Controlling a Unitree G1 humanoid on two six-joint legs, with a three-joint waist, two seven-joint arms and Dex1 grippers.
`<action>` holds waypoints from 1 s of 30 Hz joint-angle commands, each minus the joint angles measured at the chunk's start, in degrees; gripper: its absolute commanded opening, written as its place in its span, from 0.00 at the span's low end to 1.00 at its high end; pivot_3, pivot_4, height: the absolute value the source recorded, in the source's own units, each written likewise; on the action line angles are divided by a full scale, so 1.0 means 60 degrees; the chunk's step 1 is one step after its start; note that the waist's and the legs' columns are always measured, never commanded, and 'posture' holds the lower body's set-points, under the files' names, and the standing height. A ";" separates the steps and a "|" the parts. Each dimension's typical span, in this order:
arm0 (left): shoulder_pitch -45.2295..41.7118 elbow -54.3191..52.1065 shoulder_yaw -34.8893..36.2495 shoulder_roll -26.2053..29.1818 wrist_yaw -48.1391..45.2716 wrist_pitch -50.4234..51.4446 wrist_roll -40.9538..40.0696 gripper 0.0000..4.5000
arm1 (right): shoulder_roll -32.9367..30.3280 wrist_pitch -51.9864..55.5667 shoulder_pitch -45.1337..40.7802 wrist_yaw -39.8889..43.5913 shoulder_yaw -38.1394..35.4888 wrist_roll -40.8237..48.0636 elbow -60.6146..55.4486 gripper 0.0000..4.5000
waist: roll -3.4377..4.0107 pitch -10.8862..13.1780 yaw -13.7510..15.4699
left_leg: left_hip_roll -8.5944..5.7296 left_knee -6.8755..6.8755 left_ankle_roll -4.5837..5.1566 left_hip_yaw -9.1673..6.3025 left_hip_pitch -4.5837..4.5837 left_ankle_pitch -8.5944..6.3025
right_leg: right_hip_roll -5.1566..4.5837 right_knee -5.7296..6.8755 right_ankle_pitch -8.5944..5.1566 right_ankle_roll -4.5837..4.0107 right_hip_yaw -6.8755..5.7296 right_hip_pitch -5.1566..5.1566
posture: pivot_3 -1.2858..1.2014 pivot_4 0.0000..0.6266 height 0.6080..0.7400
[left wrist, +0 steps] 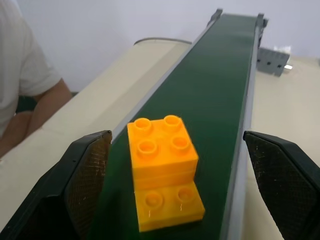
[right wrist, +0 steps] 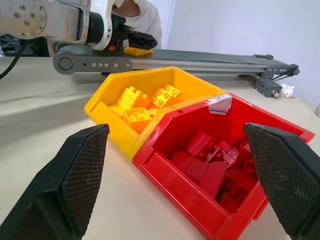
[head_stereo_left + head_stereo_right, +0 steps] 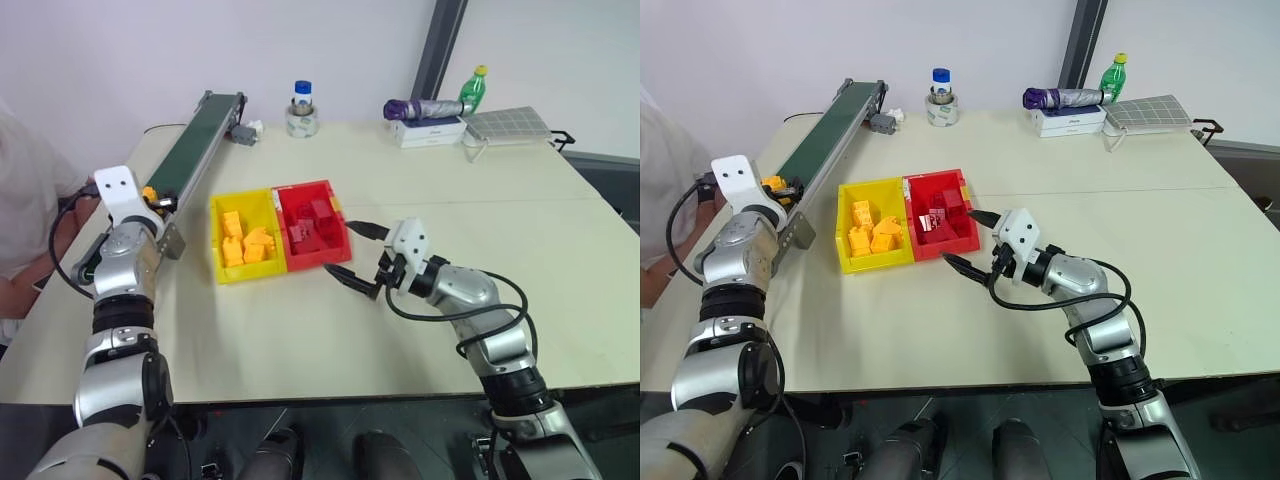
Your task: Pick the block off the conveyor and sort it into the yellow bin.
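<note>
Reaching: left gripper [image 1: 172, 185], fingers spread wide, straddles block [image 1: 162, 167] on conveyor [image 1: 210, 90].
Idle: right gripper [image 3: 362, 258], fingers apart, empty.
Remaining: grasp, carry to yellow bin [image 3: 217, 212].

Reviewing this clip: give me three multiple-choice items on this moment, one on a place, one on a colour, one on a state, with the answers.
1. Where is the small yellow-orange studded plastic block?
A. on the dark green conveyor belt
B. in the red tray
C. on the bare table

2. What colour are the blocks in the bright yellow plastic bin?
A. dark red
B. yellow-orange
C. green

3. How is the left gripper?
A. shut on the block
B. open, a finger on each side of the block
C. open over the bin

Answers: 1 A, the left wrist view shows the block on the belt. 2 B, only yellow-orange blocks lie there. 3 B, both fingers stand clear of the block.
</note>
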 commanded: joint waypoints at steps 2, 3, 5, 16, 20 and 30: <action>-0.0295 0.0080 0.0130 0.0255 0.0099 -0.0093 -0.0073 0.71 | -0.0067 -0.0053 -0.0052 -0.0035 -0.0116 0.0042 -0.0489 1.00 | 0.0000 0.0000 0.0001 | 0.0000 0.0001 0.0000 0.0000 0.0000 0.0000 | 0.0000 0.0000 0.0001 0.0001 0.0000 0.0000 | 0.52 0.24 1.00; -0.0283 0.0095 0.0142 0.0257 0.0127 -0.0043 -0.0091 0.59 | -0.0073 -0.0056 -0.0059 -0.0038 -0.0122 0.0044 -0.0482 1.00 | 0.0000 0.0000 0.0002 | 0.0000 0.0002 0.0000 0.0000 0.0000 0.0000 | 0.0000 0.0001 0.0001 0.0001 0.0000 0.0000 | 0.52 0.24 1.00; -0.0167 -0.0108 0.0144 0.0225 0.0159 -0.0279 -0.0087 0.36 | -0.0078 -0.0068 -0.0077 -0.0048 -0.0120 0.0036 -0.0459 1.00 | 0.0000 0.0000 0.0002 | 0.0000 0.0003 0.0000 0.0000 0.0000 0.0000 | 0.0000 0.0001 0.0001 0.0002 0.0000 0.0001 | 0.52 0.24 1.00; 0.0652 -0.3836 -0.0711 -0.0864 -0.1817 0.0275 -0.1252 0.30 | -0.0050 -0.0128 -0.0158 -0.0017 -0.0074 0.0039 -0.0369 1.00 | -0.0001 -0.0001 0.0010 | -0.0001 0.0016 0.0000 0.0001 0.0000 0.0000 | -0.0002 0.0001 0.0004 0.0004 0.0002 0.0010 | 0.52 0.24 1.00; 0.0930 -0.4940 -0.1491 -0.1491 -0.2501 0.0922 -0.1555 0.30 | -0.0051 -0.0139 -0.0183 -0.0017 -0.0076 0.0024 -0.0340 1.00 | -0.0001 -0.0001 0.0009 | -0.0001 0.0019 0.0001 -0.0001 0.0000 0.0001 | -0.0001 0.0003 0.0004 0.0003 0.0003 0.0012 | 0.52 0.24 1.00; 0.0985 -0.4768 -0.1891 -0.2066 -0.1892 0.0939 -0.0850 0.30 | -0.0142 -0.0045 0.0073 -0.0212 -0.0157 0.0028 -0.0656 1.00 | -0.0001 -0.0001 0.0000 | 0.0003 0.0017 0.0017 0.0000 0.0002 0.0011 | 0.0005 0.0008 0.0004 0.0003 0.0005 0.0007 | 0.52 0.24 1.00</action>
